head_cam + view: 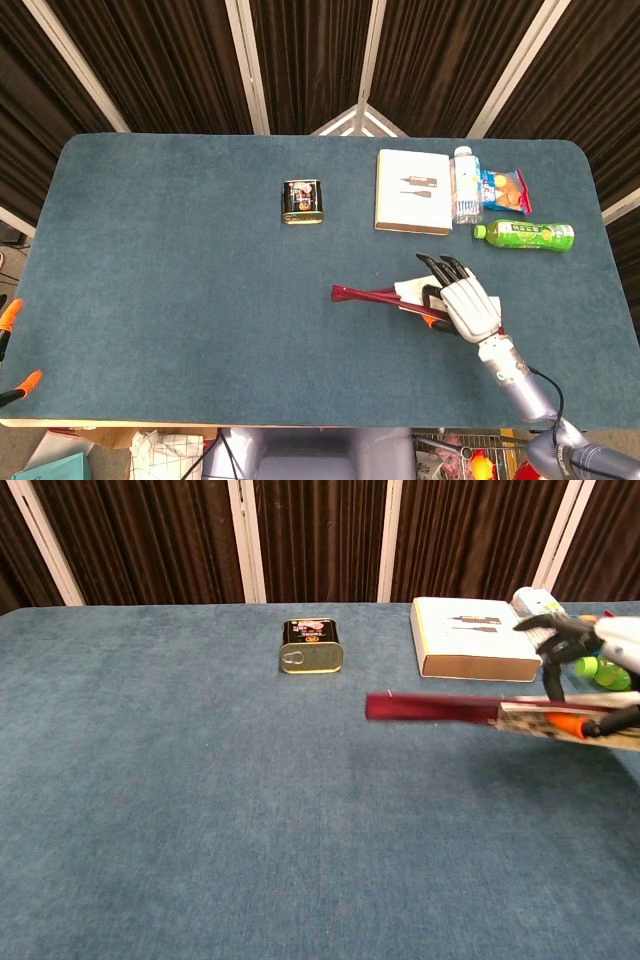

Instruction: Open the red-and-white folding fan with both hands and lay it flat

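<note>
The red-and-white folding fan (375, 295) is partly spread and tilted, its red ribs pointing left and only a sliver of white paper showing by the hand. My right hand (468, 305) grips its right end, fingers curled over the top. In the chest view the fan (430, 709) hangs level above the blue table (200, 810) with a faint shadow beneath it, and my right hand (600, 640) is at the right edge of the frame. My left hand shows only in the head view; its two orange tips (12, 312) poke in at the far left edge.
A small tin can (302, 201) stands mid-table. Behind the fan sit a white box (413, 191), a water bottle (465, 185), a snack packet (505, 190) and a green bottle (525, 235) lying on its side.
</note>
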`<state>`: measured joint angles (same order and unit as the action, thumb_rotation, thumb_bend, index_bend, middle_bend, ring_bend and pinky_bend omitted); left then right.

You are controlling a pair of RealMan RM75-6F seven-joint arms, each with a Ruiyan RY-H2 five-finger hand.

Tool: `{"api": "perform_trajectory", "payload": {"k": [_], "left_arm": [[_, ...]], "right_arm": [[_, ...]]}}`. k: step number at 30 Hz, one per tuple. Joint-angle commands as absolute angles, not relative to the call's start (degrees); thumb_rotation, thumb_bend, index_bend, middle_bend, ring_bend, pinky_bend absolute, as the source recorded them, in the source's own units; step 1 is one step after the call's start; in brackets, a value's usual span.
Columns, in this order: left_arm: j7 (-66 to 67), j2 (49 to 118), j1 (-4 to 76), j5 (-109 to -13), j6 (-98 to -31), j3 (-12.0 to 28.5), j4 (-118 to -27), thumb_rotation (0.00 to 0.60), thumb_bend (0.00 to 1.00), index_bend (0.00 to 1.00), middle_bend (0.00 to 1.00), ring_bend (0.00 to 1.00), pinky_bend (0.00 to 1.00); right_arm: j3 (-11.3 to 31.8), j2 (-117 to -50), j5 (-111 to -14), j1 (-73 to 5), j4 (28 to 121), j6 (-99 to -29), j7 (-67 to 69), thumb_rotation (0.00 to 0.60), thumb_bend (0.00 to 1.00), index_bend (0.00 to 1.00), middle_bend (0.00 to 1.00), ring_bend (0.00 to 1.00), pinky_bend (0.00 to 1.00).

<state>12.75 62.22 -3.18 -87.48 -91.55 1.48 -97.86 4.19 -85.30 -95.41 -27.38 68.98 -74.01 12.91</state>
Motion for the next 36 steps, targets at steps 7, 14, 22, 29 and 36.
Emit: {"api": "perform_trajectory", "payload": {"k": [7, 14, 22, 29, 36], "left_arm": [[8.93, 63.02, -0.62, -87.30, -88.29, 2.03, -95.55, 0.600, 0.12, 0.05, 0.00, 0.00, 0.00], [4.52, 64.11, 1.49, -86.94, -85.61, 2.57, -92.81, 0.600, 0.12, 0.05, 0.00, 0.00, 0.00], [-1.87, 66.87, 3.61, -87.50, -85.36, 4.18, -88.42, 0.600, 0.12, 0.05, 0.00, 0.00, 0.00], [-6.23, 69.37, 5.10, -87.61, -86.35, 5.98, -85.10, 0.600, 0.12, 0.05, 0.00, 0.00, 0.00], [-8.89, 70.75, 7.50, -86.90, -83.59, 6.74, -83.55, 0.600, 0.12, 0.06, 0.00, 0.00, 0.00]], "right_arm": [[11.25, -76.53, -93.58, -36.99, 85.46, -65.71, 7.13, 0.600, 0.42, 0.83, 0.12, 0.22, 0.14], [16.48, -76.64, -87.58, -43.18, 91.16, -59.02, 4.25, 0.600, 0.42, 0.83, 0.12, 0.22, 0.14], [20.26, -78.32, -82.21, -48.06, 94.45, -55.02, 1.32, 0.600, 0.43, 0.83, 0.12, 0.22, 0.14], [21.66, -78.10, -79.69, -50.15, 98.08, -53.70, -0.55, 0.600, 0.43, 0.83, 0.12, 0.22, 0.14], [22.31, -77.64, -78.48, -51.28, 102.96, -53.70, -1.60, 0.600, 0.43, 0.83, 0.12, 0.22, 0.14]]}}
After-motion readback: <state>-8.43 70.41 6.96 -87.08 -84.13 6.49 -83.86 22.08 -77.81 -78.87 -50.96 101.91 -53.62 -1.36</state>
